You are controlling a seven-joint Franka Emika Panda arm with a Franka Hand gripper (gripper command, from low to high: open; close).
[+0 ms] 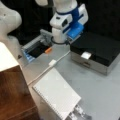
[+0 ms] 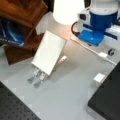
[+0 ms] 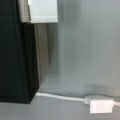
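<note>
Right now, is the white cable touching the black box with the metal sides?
Cannot tell. In the wrist view the white cable runs right up to the corner of the black box, but contact there is unclear.

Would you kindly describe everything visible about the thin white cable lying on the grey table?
The thin white cable lies flat on the grey table, crossing it diagonally in both front views. A small white rectangular block sits along its length. In the wrist view it passes the corner of the black box. Nothing grips it; its ends are hidden.
</note>
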